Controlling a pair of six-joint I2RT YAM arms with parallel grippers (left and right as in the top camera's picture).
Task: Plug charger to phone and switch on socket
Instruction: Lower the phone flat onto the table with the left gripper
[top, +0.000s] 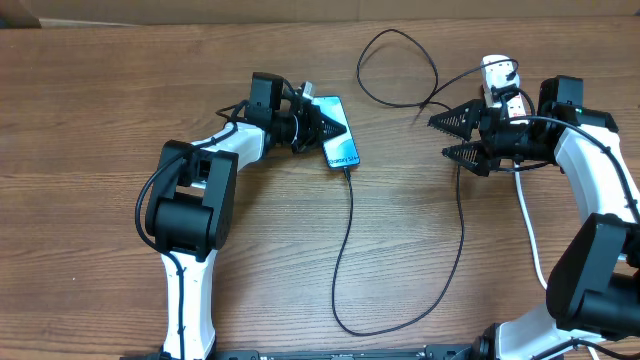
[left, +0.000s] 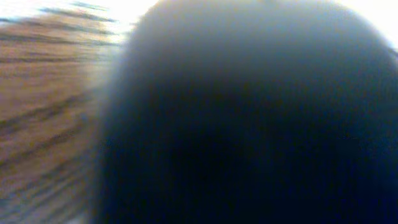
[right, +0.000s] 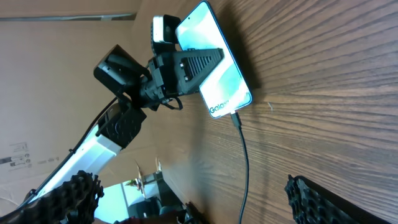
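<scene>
The phone (top: 344, 150) is held just above the wooden table with its blue-cyan screen lit; it also shows in the right wrist view (right: 229, 84). My left gripper (top: 318, 126) is shut on the phone's upper half, with one finger across the screen. The charger's thin black cable (top: 349, 240) has its connector tip (right: 235, 119) in the phone's lower end. From there it loops round to the black-and-white adapter (top: 498, 72) at the white socket (top: 514, 101). My right gripper (top: 458, 137) is open and empty just left of the socket. The left wrist view is filled by a dark blur.
The socket's thick white cord (top: 530, 225) runs down the right side past my right arm. The black cable makes a loop (top: 400, 60) at the back and a long bend (top: 400, 322) near the front edge.
</scene>
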